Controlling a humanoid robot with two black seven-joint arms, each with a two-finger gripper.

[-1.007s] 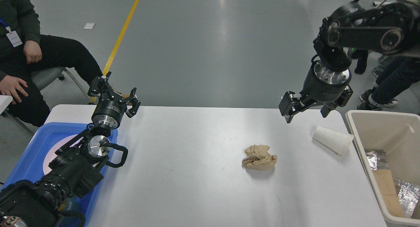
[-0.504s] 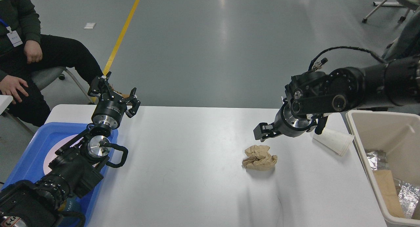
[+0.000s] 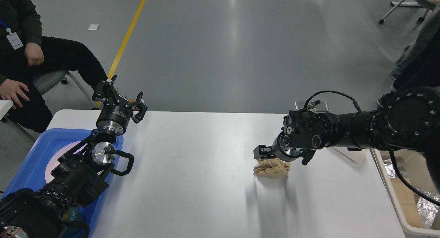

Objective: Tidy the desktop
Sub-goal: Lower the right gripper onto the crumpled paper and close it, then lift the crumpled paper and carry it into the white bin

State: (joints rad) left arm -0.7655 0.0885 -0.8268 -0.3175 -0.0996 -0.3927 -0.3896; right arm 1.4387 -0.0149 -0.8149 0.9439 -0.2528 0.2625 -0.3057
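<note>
While I'm watching through the head cam, the desktop [image 3: 192, 183] fills most of the lower view, white and matte, running from the blue tray [image 3: 41, 152] on the left edge over to the beige bin [image 3: 395, 210] on the right edge.

My right arm reaches in low from the right, stretched almost flat across the far right part of the desktop. Its right gripper [image 3: 281, 156] sits right above a crumpled brown paper wad [image 3: 271, 170], which lies on the desktop right of center. One finger sticks out to the left of the wad's top and the other points down on the right side, so the fingers are spread with the wad roughly between and below them. Can't tell if either finger is actually touching the paper. Behind the forearm a bit of a white paper cup [image 3: 354, 154] peeks out, lying near the bin.

My left arm comes up from the bottom left over the tray. Its left gripper [image 3: 118, 102] points up and away near the far left corner of the desktop, fingers apart, holding nothing.

Someone in dark clothes [image 3: 24, 59] is sitting off the left end, and there's a yellow line [image 3: 129, 33] on the grey floor beyond.
</note>
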